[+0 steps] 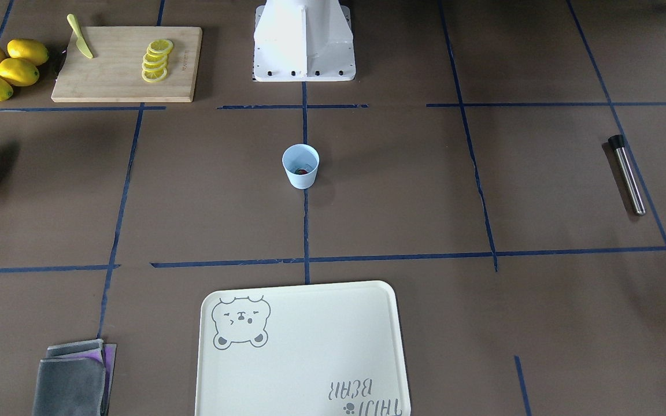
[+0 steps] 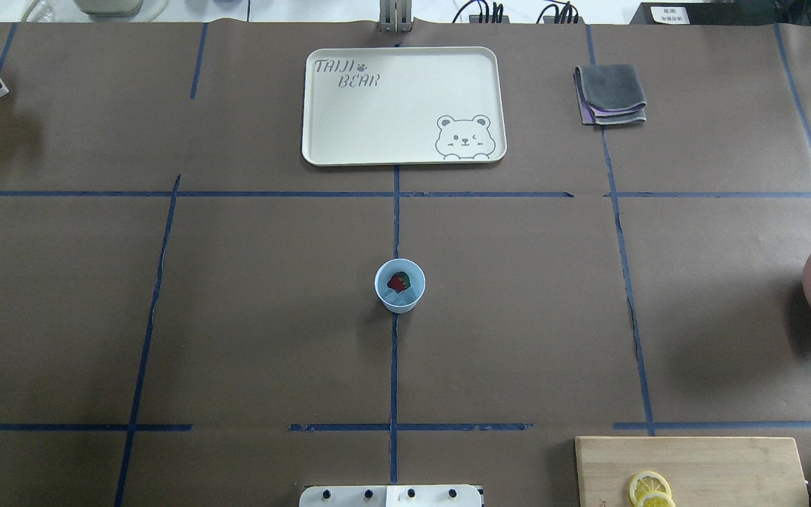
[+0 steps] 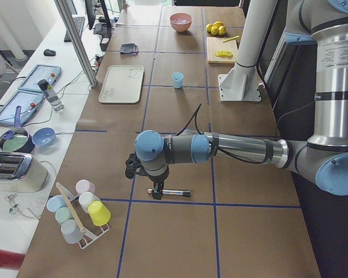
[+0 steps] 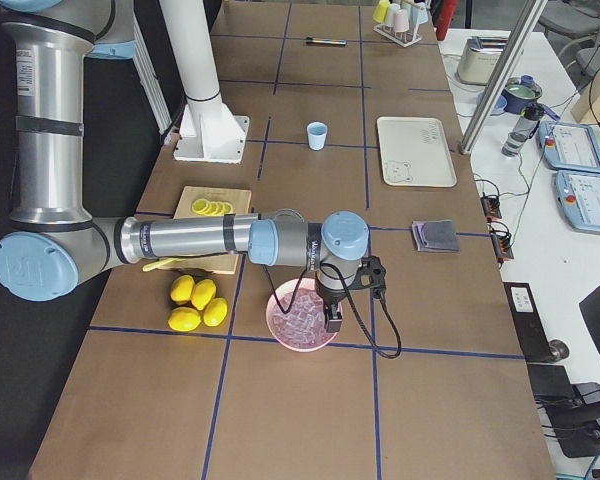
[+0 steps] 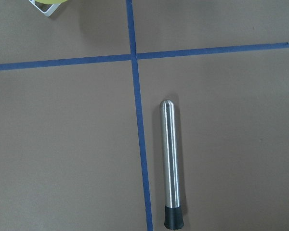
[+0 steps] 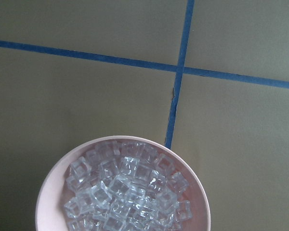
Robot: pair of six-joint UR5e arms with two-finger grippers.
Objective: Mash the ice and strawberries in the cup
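Note:
The light-blue cup (image 2: 400, 285) stands upright at the table's middle, with nothing near it. Inside it lie a red strawberry (image 2: 398, 282) and pale ice (image 2: 399, 301). In the front-facing view the cup (image 1: 300, 166) shows a bit of red at its bottom. My left gripper (image 3: 157, 190) hangs high over a steel muddler (image 5: 171, 163) with a black end, lying flat. My right gripper (image 4: 332, 318) hovers over a pink bowl (image 6: 48, 202) full of ice cubes (image 6: 125, 192). Neither wrist view shows any fingers, so I cannot tell whether either gripper is open or shut.
A cream bear tray (image 2: 321, 105) lies beyond the cup, with a folded grey cloth (image 2: 611, 93) to its right. A wooden board (image 1: 107, 69) carries lemon slices (image 1: 155, 60) and a yellow knife (image 1: 80, 37), with whole lemons (image 1: 6, 68) beside it. A rack of cups (image 3: 80, 211) stands near the muddler.

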